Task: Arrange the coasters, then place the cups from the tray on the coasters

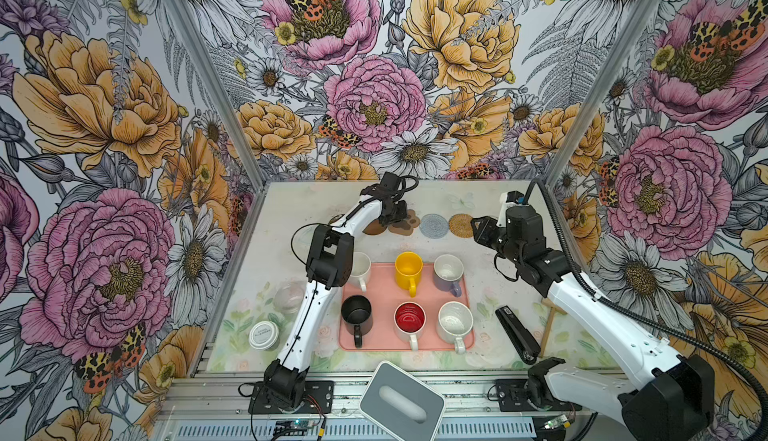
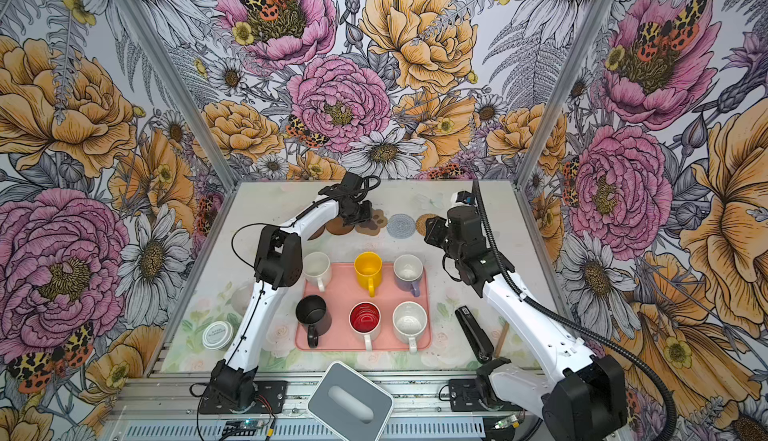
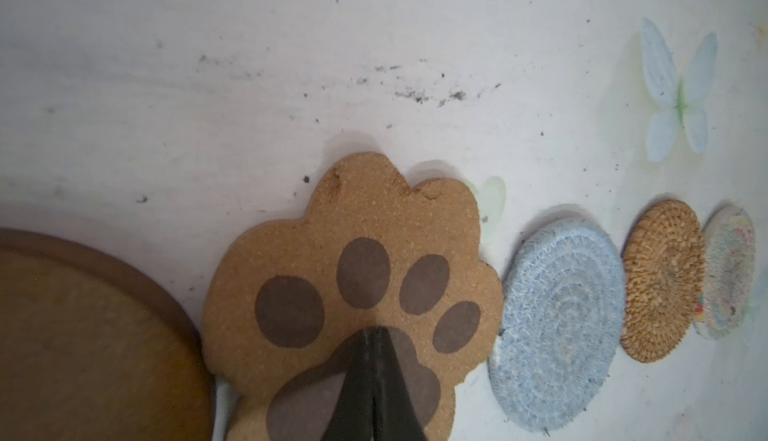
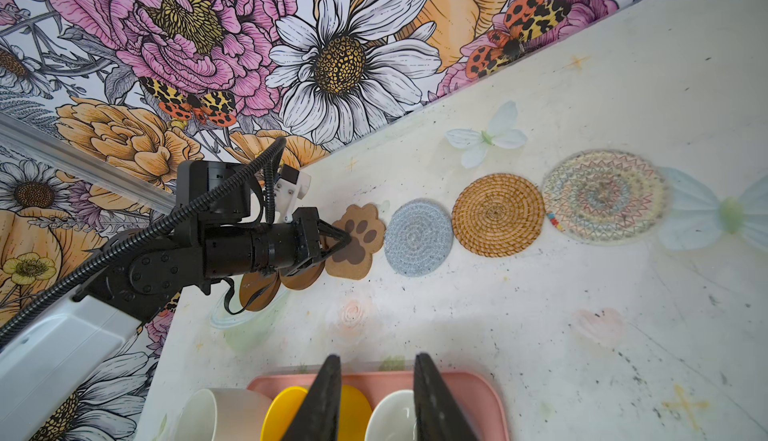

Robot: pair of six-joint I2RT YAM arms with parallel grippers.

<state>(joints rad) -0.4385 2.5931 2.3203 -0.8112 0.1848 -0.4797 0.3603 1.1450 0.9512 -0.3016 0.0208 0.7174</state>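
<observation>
Along the back of the table lie the coasters in a row: brown discs (image 1: 372, 229), a tan paw (image 3: 332, 218), a grey woven one (image 1: 433, 225), a rattan one (image 1: 461, 225) and a pale patterned round one (image 4: 604, 195). My left gripper (image 3: 374, 328) is shut, its tips resting on top of the paw coaster (image 4: 363, 212). My right gripper (image 4: 376, 358) hangs open and empty above the tray's far edge. The pink tray (image 1: 382, 289) holds the cups: cream-white (image 1: 359, 268), yellow (image 1: 408, 268), lavender (image 1: 449, 274), black (image 1: 356, 312), red-inside (image 1: 409, 318), speckled (image 1: 455, 321).
A black stapler (image 1: 517, 335) and a wooden stick (image 1: 548, 326) lie right of the tray. Left of it stand a clear glass piece (image 1: 289, 295) and a white lidded jar (image 1: 264, 335). A grey-white box with an oval slot (image 1: 401, 401) sits at the front edge.
</observation>
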